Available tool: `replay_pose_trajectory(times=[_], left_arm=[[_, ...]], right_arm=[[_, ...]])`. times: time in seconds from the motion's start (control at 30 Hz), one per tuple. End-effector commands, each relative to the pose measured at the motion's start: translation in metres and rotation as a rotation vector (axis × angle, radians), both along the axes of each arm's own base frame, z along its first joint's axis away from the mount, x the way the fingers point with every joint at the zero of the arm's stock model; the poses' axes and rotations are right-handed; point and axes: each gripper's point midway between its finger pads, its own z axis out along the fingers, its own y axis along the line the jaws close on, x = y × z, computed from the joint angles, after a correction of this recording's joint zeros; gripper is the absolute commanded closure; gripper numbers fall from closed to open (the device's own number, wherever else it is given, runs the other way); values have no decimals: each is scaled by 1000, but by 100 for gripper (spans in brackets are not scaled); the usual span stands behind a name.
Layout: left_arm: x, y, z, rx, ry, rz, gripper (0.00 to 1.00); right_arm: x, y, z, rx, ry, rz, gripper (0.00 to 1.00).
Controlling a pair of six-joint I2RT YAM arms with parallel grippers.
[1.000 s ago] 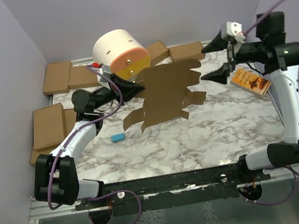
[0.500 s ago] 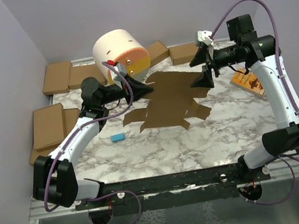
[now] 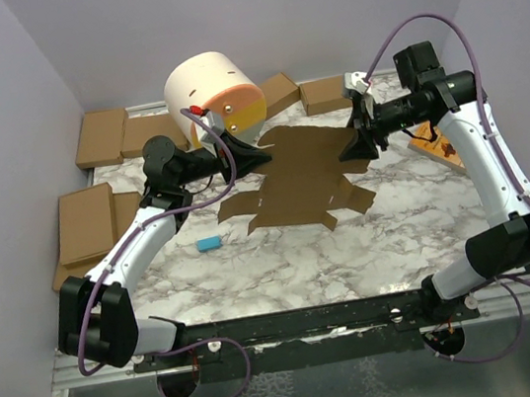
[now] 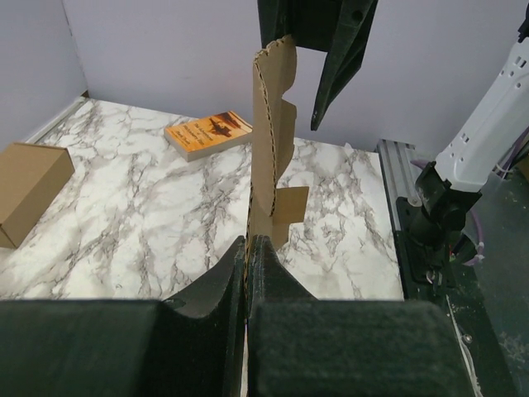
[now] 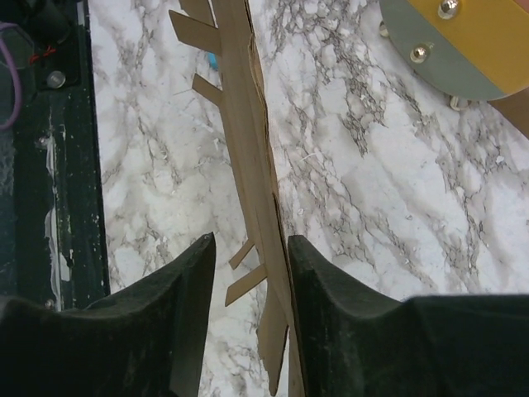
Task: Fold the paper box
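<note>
Marble-patterned table top (image 3: 352, 245), white with grey veins, enclosed by plain lavender walls (image 3: 10, 97).

Centre: the paper box (image 3: 297, 179), seen as a wide die-cut sheet of plain, unprinted brown cardboard with notched flaps and narrow tabs. It is spread flat between the two arms and raised at its gripped edges. Whether its near flaps touch the marble cannot be told.

Left gripper (image 4: 248, 248): black fingers pressed together on the sheet's left edge, pinching it.

Right gripper (image 5: 252, 248): jaws part-way apart and straddling the sheet's right edge. One finger lies close against the cardboard and a gap shows at the other.

Far left of centre: a smooth cream cylinder (image 3: 212, 93) on its side, with an orange disc end.

Far and left margins: ready-made brown cardboard boxes (image 3: 101, 136), flat and rectangular.

Near left of the sheet: a small blue block (image 3: 209, 243).

Right: an orange booklet (image 4: 207, 134) with a dark printed figure, its lettering too small to read.
</note>
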Motion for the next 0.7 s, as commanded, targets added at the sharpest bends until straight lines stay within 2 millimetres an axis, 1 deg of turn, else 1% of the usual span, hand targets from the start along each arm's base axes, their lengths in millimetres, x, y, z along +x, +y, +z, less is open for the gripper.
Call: replay_pose_trajectory(times=[0.0, 0.2, 0.23, 0.37, 0.47, 0.5, 0.57, 0.67], left_arm=[[-5, 1, 18, -21, -62, -4, 100], [-5, 2, 19, -23, -65, 0, 100], [-5, 2, 19, -24, -64, 1, 100], [-6, 3, 19, -24, -70, 4, 100], [-6, 4, 18, -23, -69, 4, 100], [-6, 4, 19, -24, -71, 4, 100], [-7, 6, 18, -27, -70, 5, 100], [-7, 9, 20, -34, -72, 6, 100]], right_arm=[[-8, 0, 8, 5, -31, 10, 63], [-10, 0, 7, 3, -31, 12, 80], [-11, 0, 7, 4, -33, 13, 80], [-14, 0, 10, 9, -47, 22, 80], [-15, 0, 10, 8, -47, 23, 70], [-16, 0, 10, 10, -46, 26, 69], [-17, 0, 10, 15, -39, 30, 69], [-19, 0, 10, 26, -32, 37, 73]])
